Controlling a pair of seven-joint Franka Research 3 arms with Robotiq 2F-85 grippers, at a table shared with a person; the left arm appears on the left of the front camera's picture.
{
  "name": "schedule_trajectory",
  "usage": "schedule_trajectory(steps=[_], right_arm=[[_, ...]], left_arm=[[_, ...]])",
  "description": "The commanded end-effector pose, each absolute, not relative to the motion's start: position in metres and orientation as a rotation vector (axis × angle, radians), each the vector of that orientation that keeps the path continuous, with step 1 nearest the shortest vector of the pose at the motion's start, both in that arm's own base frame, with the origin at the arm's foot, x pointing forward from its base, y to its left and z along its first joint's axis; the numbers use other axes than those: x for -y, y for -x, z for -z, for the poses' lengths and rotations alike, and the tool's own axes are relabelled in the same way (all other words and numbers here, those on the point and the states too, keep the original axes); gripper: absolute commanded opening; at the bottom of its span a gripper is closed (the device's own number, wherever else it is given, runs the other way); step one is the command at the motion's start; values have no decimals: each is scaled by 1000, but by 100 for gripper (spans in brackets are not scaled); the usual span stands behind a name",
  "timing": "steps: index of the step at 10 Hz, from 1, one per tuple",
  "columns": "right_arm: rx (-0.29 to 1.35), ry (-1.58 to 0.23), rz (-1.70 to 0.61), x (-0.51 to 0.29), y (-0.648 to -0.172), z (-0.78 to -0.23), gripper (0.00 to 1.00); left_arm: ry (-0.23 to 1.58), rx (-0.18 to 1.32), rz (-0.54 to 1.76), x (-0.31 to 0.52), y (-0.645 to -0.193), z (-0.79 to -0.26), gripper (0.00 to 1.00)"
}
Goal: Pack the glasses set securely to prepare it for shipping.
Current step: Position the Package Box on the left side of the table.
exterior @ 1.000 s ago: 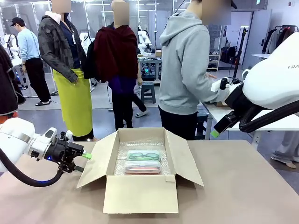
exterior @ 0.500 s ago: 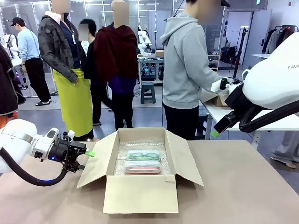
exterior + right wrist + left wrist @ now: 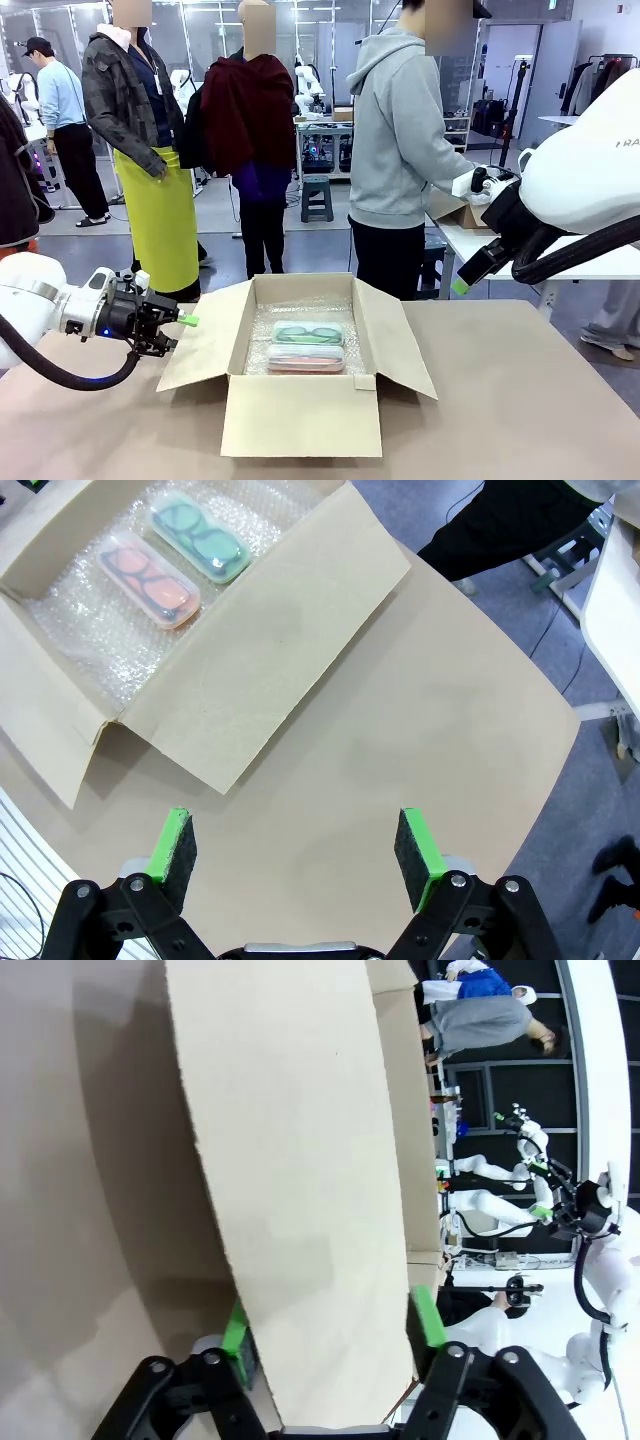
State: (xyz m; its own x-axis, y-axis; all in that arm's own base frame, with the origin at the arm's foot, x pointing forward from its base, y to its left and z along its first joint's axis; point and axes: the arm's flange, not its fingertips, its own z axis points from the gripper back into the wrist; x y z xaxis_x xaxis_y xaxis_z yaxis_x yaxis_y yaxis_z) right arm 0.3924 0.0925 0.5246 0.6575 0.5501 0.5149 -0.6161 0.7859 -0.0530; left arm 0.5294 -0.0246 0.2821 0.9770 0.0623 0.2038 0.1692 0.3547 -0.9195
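Mint-green case (image 3: 307, 333) right of left tool (image 3: 175, 333)

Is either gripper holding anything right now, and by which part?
Nothing is gripped. The left gripper is open, its pads on either side of the box's left flap, not closed on it. The right gripper is open and empty above the table.

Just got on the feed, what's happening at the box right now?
The brown cardboard box sits open, lined with clear bubble wrap, with the mint-green translucent glasses case and the pinkish case side by side inside. The left gripper, open, straddles the box's left flap, probably to fold it. The right gripper hangs open and empty above the table.
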Motion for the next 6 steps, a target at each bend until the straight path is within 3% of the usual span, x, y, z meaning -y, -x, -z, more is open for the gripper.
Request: schedule_trajectory(steps=[1,6], right_arm=[[532,-126,-653,-94,-392,-525,100],[532,-126,-653,-94,-392,-525,100]], left_arm=[[1279,276,92,19,-524,-285,50],[1315,282,107,17,-523,-288,5]])
